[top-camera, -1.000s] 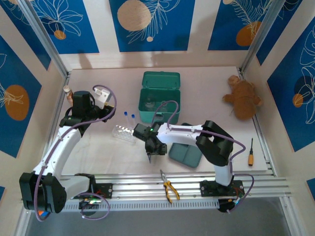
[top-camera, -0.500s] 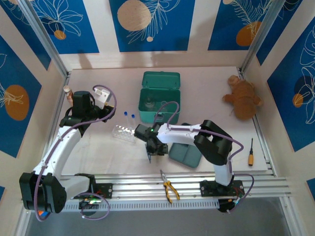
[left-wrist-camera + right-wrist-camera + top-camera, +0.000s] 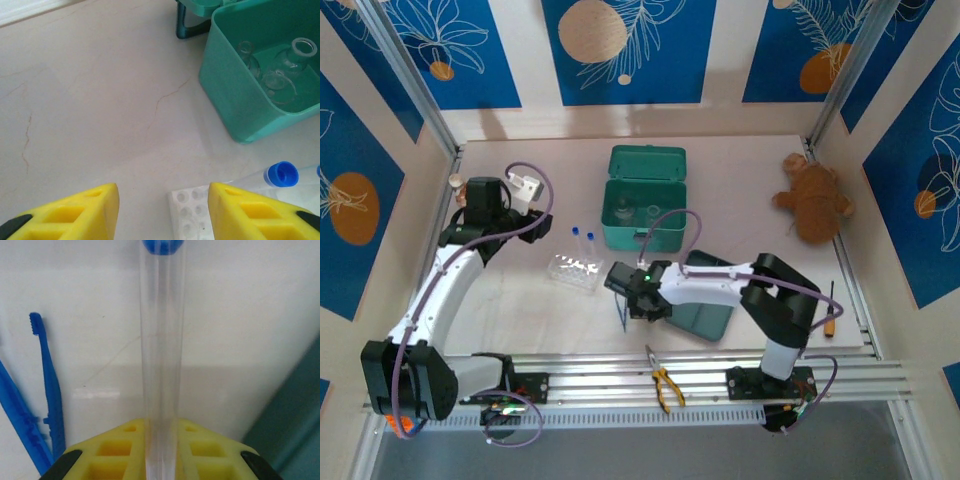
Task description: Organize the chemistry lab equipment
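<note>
Near the rack (image 3: pixel 575 270), right gripper (image 3: pixel 160 439) clamps a test tube (image 3: pixel 160 340)

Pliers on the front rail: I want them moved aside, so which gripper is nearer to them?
Right. The right gripper, jaws shut on a test tube, hangs just beyond the pliers; the left gripper is far off to their back-left, by the tube rack.

Pale table (image 3: pixel 740 180): green box (image 3: pixel 646 232), teal lid (image 3: pixel 705 320), tube rack (image 3: pixel 576 270), plush toy (image 3: pixel 813 208), screwdriver (image 3: pixel 829 322), blue tweezers (image 3: pixel 50 390).

Flasks (image 3: pixel 280 70) sit in box (image 3: pixel 235 102); blue-capped tubes (image 3: pixel 582 238) stand in rack (image 3: pixel 572 270).
</note>
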You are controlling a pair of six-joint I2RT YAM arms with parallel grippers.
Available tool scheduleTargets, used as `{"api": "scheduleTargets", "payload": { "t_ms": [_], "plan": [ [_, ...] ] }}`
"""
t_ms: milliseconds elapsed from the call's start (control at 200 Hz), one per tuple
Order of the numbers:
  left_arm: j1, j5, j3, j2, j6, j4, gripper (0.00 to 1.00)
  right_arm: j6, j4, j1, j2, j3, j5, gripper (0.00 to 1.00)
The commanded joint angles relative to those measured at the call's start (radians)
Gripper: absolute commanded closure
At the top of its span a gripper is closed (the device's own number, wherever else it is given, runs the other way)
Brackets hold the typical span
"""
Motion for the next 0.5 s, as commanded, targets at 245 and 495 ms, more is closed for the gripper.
{"api": "scheduleTargets", "payload": {
  "t_ms": [245, 495],
  "plan": [
    [0.009, 0.145, 0.194, 0.053, 0.007, -0.264, 0.5, -0.327, 0.375, 0.079, -0.387, -0.174, 0.215, 0.81],
    [0.011, 0.26, 0.27, 0.09, 0.026, -0.361, 0.5, -0.54, 0.548, 0.1, -0.436, -0.133, 0.127, 0.8]
  ]
}}
